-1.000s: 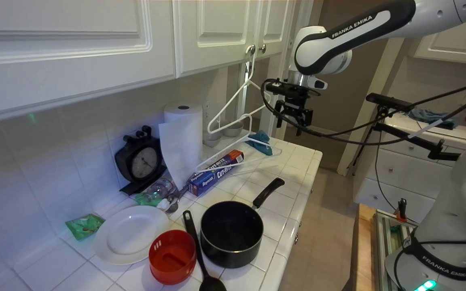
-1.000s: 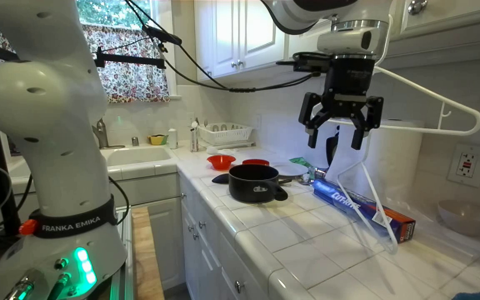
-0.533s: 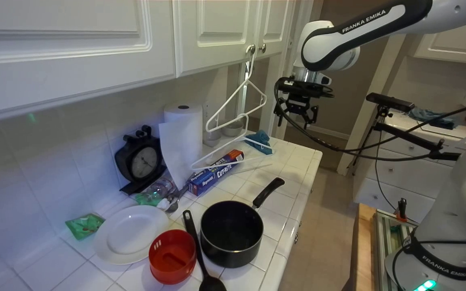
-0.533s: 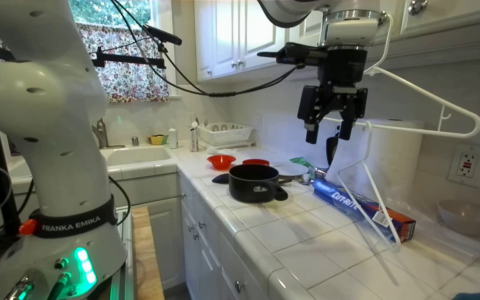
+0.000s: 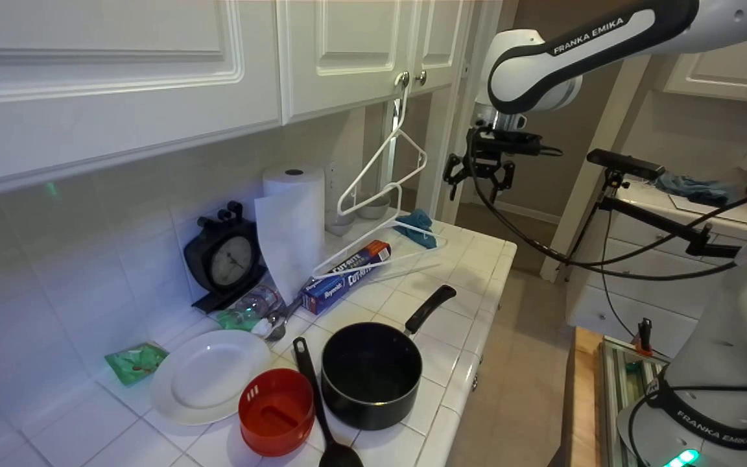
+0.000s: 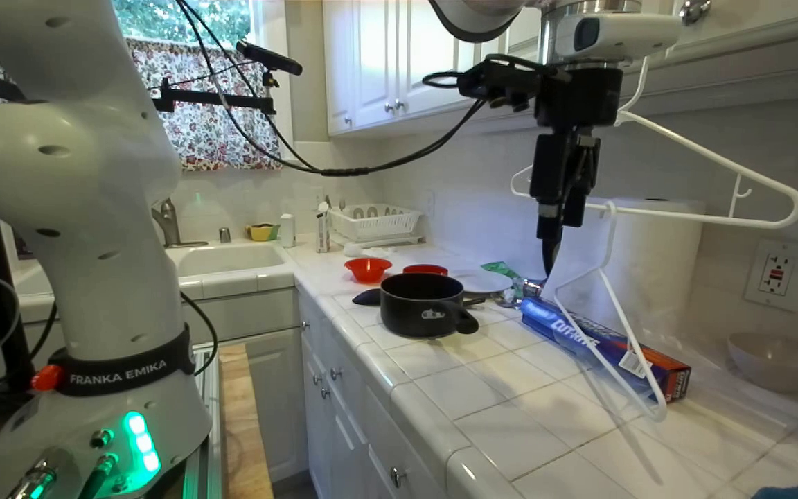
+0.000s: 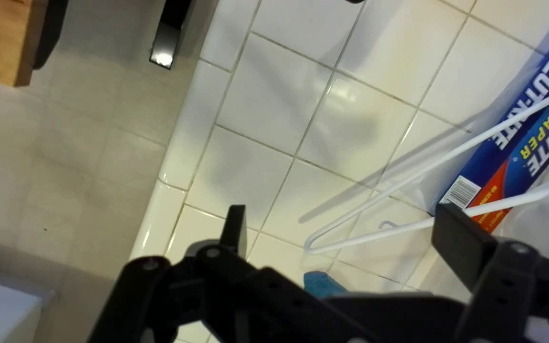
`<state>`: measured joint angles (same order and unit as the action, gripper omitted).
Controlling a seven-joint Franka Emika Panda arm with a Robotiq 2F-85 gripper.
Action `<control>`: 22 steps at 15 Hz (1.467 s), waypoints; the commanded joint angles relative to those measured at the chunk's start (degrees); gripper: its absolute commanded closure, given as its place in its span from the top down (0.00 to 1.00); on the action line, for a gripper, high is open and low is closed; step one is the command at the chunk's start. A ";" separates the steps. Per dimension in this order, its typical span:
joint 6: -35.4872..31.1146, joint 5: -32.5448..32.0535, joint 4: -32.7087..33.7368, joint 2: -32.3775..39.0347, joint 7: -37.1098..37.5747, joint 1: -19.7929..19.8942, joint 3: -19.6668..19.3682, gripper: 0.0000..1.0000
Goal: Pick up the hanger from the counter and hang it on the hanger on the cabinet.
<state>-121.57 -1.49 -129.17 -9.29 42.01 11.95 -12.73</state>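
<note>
A white upper hanger [image 6: 690,217] hangs by its hook from a knob of the white cabinet [image 5: 354,32]. From its bottom bar a second, lower hanger [image 6: 624,317] hangs tilted, close above the tiled counter [image 5: 477,259]. My gripper [image 5: 474,193] points down beside both hangers, apart from them in that exterior view, with its jaws spread. Seen edge-on in an exterior view, the gripper [image 6: 558,225] overlaps part of the upper hanger. In the wrist view nothing is held between the fingers [image 7: 465,247]; the lower hanger [image 7: 365,237] shows beyond them.
A blue wax paper box [image 5: 328,292] lies below the lower hanger, beside a paper towel roll [image 5: 296,227]. A blue cloth [image 5: 415,227] sits near the counter's far end. Closer in stand a black saucepan [image 5: 373,415], a red bowl [image 5: 276,415] and a white plate [image 5: 201,376].
My gripper has drawn away from the hangers, risen a little and turned about its upright axis. Both hangers have swayed slightly and still hang one below the other.
</note>
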 commanded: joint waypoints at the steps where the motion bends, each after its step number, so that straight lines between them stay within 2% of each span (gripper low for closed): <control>1: -3.82 -4.04 -1.95 -1.84 -7.57 0.75 1.21 1.00; 6: -13.06 -8.20 -4.44 -2.80 -16.06 0.72 2.26 1.00; 10: -21.76 -6.59 -7.23 -3.52 -26.36 0.00 2.10 1.00; 14: -27.82 0.88 -10.26 -5.51 -39.79 -2.20 0.86 1.00; 17: -28.39 8.58 -11.89 -7.72 -48.90 -4.57 -0.42 1.00; 19: -27.01 12.65 -12.36 -9.32 -52.65 -5.79 -1.30 1.00; 22: -25.94 14.93 -12.70 -10.91 -54.80 -6.34 -2.06 1.00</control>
<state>-148.62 10.23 -139.87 -16.67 -9.39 6.91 -13.34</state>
